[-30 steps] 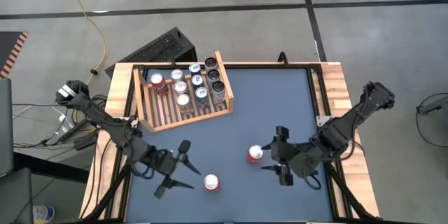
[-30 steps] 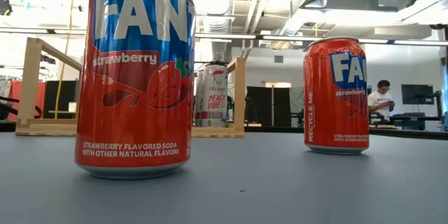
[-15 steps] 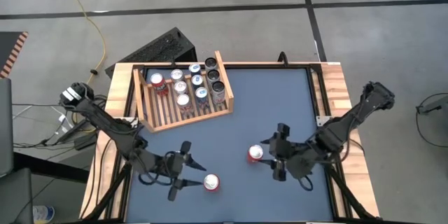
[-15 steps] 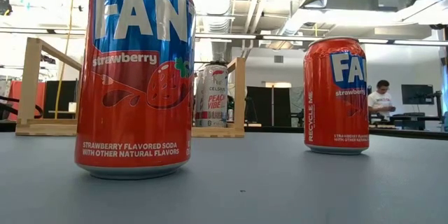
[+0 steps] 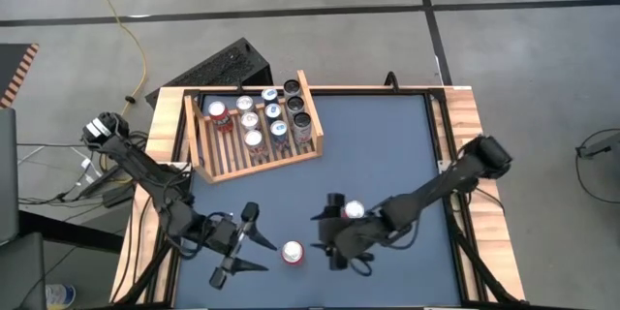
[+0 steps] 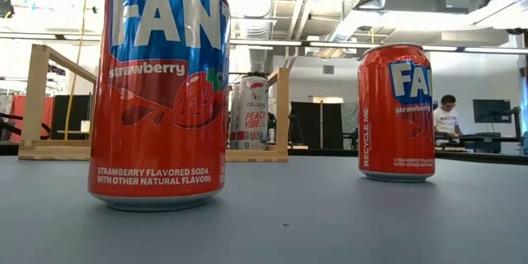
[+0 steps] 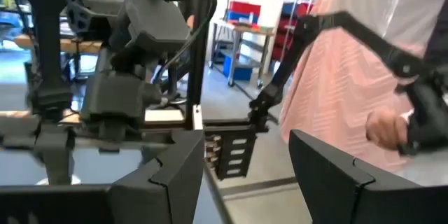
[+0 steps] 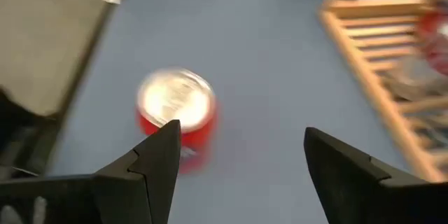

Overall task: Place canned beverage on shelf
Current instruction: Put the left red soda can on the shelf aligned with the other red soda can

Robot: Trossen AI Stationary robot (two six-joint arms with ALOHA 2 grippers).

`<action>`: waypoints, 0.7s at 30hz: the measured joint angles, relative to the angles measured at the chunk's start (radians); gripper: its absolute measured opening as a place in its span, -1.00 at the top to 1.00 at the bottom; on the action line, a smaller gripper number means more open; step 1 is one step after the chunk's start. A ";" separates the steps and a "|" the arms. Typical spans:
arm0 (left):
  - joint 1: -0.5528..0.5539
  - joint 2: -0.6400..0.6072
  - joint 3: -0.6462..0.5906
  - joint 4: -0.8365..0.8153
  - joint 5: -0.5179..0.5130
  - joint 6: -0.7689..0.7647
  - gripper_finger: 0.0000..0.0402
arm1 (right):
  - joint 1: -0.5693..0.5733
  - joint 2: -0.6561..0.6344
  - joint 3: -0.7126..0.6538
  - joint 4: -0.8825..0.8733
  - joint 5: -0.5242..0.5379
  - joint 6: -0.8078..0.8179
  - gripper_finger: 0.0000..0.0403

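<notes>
Right hand (image 5: pixel 325 235) hangs with its fingers apart over the near middle of the table (image 5: pixel 387 145), holding nothing, between the two red cans that stand loose there. One red can (image 5: pixel 292 252) stands just to its left, nearest the front edge; the other red can (image 5: pixel 353 210) sits just to its right, partly under the right arm. The right wrist view shows a red can (image 8: pixel 176 117) ahead of the spread fingers, not yet between them. To do this step well, I would centre the fingers on that can, come down until they straddle its middle, then close squarely so it stays upright. Left hand (image 5: pixel 238 244), fingers also apart and empty, waits just left of the nearer can; keep clear of it. The shelf (image 5: pixel 254 128), far left, already carries several cans, with free slats on its near left side.
</notes>
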State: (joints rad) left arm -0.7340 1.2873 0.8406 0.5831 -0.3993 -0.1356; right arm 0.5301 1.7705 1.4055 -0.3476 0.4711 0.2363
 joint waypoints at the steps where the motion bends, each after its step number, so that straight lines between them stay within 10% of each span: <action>1: -0.005 0.000 0.000 0.012 0.003 -0.001 0.02 | -0.005 0.025 0.028 0.003 -0.027 0.000 -0.37; 21: -0.066 -0.033 0.008 0.042 0.026 0.068 0.02 | -0.083 0.232 0.211 0.000 -0.302 -0.078 -0.37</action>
State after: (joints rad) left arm -0.8005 1.2545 0.8486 0.6251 -0.3729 -0.0676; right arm 0.4466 2.0022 1.6169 -0.3475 0.1693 0.1582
